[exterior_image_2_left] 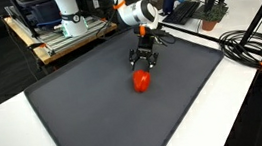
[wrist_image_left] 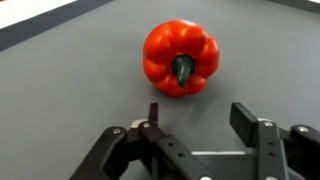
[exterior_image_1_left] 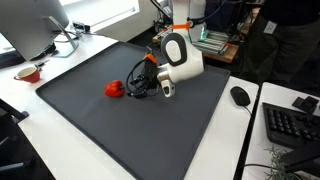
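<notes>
Wrist view shows you one red bell pepper (wrist_image_left: 180, 57) lying on the grey mat (wrist_image_left: 60, 90), its green stem end turned toward the camera. It sits at 12 o'clock from your hand (wrist_image_left: 198, 116), near it but with a strip of bare mat between the two. The hand's two fingers (wrist_image_left: 245, 120) stand wide apart. They hold nothing and touch nothing.

In both exterior views you can count one pepper (exterior_image_1_left: 114, 89) (exterior_image_2_left: 141, 80), one mat (exterior_image_1_left: 120, 130) (exterior_image_2_left: 96, 118) and one hand (exterior_image_1_left: 137, 84) (exterior_image_2_left: 143, 61). The hand is low over the mat and angled down toward the pepper. In an exterior view the pepper lies at 9 o'clock from the hand, and in an exterior view from the opposite side it lies at 6 o'clock, just beside the fingertips. Whether they clear it is hard to tell from those two angles, but the wrist view shows the gap plainly.

The mat covers most of the white tabletop (exterior_image_1_left: 20, 105). Off the mat, at 3 o'clock in an exterior view, you have one black mouse (exterior_image_1_left: 240, 96) and one black keyboard (exterior_image_1_left: 292, 122). At 9 o'clock there is one small red cup (exterior_image_1_left: 28, 72).
</notes>
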You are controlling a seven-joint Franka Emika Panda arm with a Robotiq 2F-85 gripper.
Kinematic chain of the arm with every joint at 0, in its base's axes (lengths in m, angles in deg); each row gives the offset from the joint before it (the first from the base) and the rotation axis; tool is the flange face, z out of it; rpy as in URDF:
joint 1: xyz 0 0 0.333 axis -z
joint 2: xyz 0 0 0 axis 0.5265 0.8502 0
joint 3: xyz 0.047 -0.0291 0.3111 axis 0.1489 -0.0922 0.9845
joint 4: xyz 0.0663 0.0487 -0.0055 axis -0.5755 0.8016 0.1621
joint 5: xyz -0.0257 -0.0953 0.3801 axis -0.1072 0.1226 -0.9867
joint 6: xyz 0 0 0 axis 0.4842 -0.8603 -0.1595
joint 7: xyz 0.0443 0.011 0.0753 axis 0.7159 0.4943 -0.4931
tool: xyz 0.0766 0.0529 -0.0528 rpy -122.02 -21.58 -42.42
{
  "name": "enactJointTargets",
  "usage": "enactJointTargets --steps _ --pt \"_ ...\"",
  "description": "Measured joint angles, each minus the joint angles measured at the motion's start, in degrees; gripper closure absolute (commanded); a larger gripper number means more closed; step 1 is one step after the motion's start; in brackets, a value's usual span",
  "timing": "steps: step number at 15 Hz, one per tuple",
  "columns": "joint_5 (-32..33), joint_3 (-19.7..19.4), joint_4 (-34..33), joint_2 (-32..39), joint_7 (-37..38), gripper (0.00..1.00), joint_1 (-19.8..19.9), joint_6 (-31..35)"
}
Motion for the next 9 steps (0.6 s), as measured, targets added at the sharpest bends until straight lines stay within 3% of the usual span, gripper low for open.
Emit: enactJointTargets --steps 5,9 --pt "-6.2 5.5 7.7 -7.1 -2.1 0.0 0.0 5.6" --pt "-6.2 9.0 17.0 -18.3 -2.1 0.0 -0.1 18.0"
